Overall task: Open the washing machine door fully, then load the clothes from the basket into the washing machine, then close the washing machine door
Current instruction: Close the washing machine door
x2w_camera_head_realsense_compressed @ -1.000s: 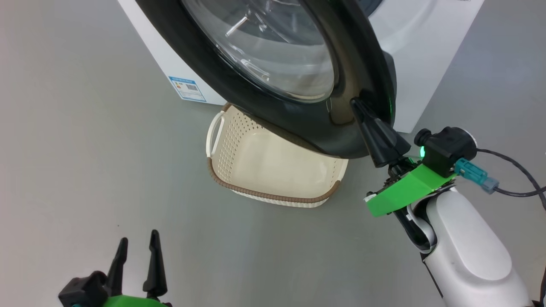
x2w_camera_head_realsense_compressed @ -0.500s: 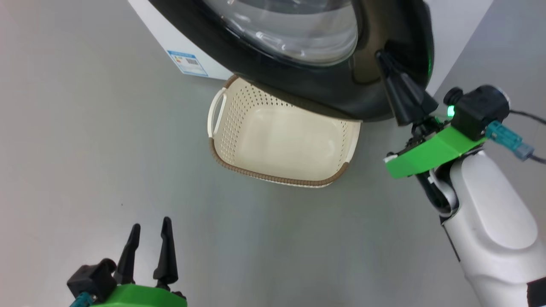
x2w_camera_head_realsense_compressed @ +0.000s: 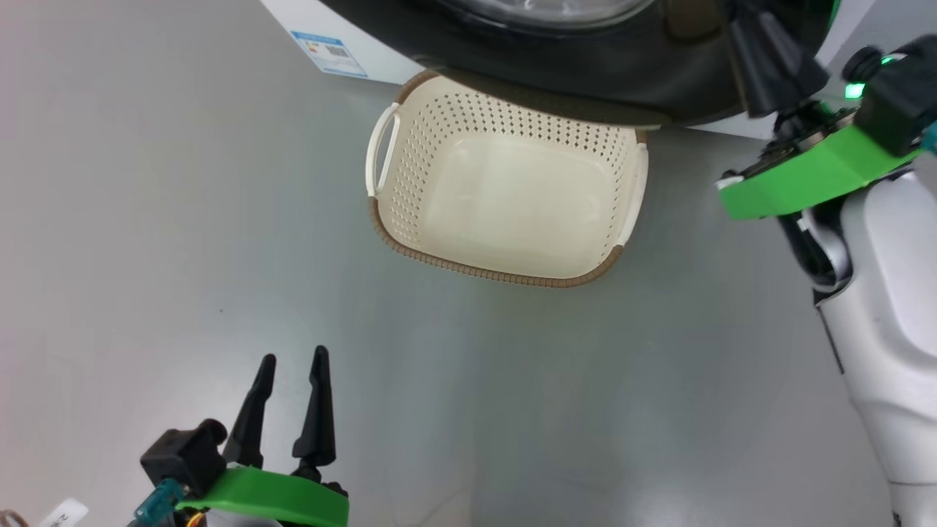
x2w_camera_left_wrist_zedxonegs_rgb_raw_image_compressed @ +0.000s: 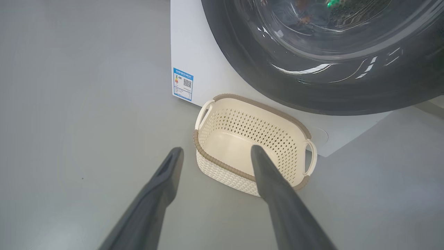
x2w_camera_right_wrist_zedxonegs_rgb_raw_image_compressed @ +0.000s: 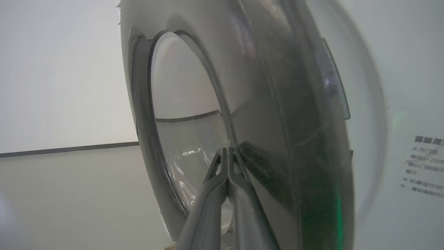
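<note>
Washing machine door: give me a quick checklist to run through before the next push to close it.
1. Basket emptied: ok, nothing lies in it.
2. Right gripper shut, with its fingertips against the black rim of the washing machine door: ok.
3. Door fully closed: not ok, it stands out from the washing machine and overhangs the basket's far rim.
4. Left gripper out of the way: ok, open, high over the floor, apart from the basket and the door.
5. Nothing trapped at the drum opening: cannot tell, the door hides it.
</note>
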Tool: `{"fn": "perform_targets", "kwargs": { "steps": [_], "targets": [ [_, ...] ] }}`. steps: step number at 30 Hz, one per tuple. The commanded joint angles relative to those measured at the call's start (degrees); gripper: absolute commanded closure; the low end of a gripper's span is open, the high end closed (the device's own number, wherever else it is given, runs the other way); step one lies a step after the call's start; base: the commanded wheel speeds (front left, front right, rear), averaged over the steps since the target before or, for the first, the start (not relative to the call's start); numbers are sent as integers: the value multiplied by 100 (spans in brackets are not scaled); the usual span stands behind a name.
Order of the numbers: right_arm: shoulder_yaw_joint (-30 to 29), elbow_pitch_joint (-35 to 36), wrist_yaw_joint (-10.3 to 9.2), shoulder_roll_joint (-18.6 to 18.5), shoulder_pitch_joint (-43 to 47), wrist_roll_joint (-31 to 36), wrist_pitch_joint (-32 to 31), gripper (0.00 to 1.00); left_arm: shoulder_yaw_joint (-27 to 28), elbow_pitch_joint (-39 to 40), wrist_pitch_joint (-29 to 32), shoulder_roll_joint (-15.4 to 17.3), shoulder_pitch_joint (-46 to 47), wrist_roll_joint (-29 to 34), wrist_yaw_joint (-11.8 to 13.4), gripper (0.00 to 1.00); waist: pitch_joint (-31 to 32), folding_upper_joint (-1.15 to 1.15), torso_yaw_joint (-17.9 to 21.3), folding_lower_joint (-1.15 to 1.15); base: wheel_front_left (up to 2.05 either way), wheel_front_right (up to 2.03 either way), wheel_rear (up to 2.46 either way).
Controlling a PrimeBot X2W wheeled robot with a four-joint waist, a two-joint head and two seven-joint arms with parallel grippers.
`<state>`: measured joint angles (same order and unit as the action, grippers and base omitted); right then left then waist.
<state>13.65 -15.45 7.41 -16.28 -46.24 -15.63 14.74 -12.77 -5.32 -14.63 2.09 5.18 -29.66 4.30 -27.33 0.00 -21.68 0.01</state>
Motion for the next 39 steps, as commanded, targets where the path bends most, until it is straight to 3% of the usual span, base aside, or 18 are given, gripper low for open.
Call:
{"fn": "perform_targets", "kwargs": {
  "steps": [1,11,15,25,32,39],
  "targets": [
    [-23,143,8,46,-77,84,26,100,156,141,-37,78,57,-25,33,0,-52,0,-64,-1,0,0,0],
    [-193,-9,8,-296,-637,198,26,100,-140,235,-37,78,34,-146,99,0,-176,0,-250,-1,0,0,0],
    [-223,-169,8,-507,-863,276,26,100,-310,299,-37,78,119,-324,6,0,-204,0,-413,-1,0,0,0],
    [-608,-1189,8,-897,-1631,747,26,100,-596,532,-37,78,411,-480,-92,0,-285,0,-644,-1,0,0,0],
    [-684,-1300,8,-746,-1559,877,26,100,-516,580,-37,78,376,-454,-74,0,-143,0,-592,-1,0,0,0],
    [-570,-842,8,-489,-982,636,26,100,-263,540,-37,78,314,-462,-168,0,178,0,-357,-1,0,0,0]
  ]
}}
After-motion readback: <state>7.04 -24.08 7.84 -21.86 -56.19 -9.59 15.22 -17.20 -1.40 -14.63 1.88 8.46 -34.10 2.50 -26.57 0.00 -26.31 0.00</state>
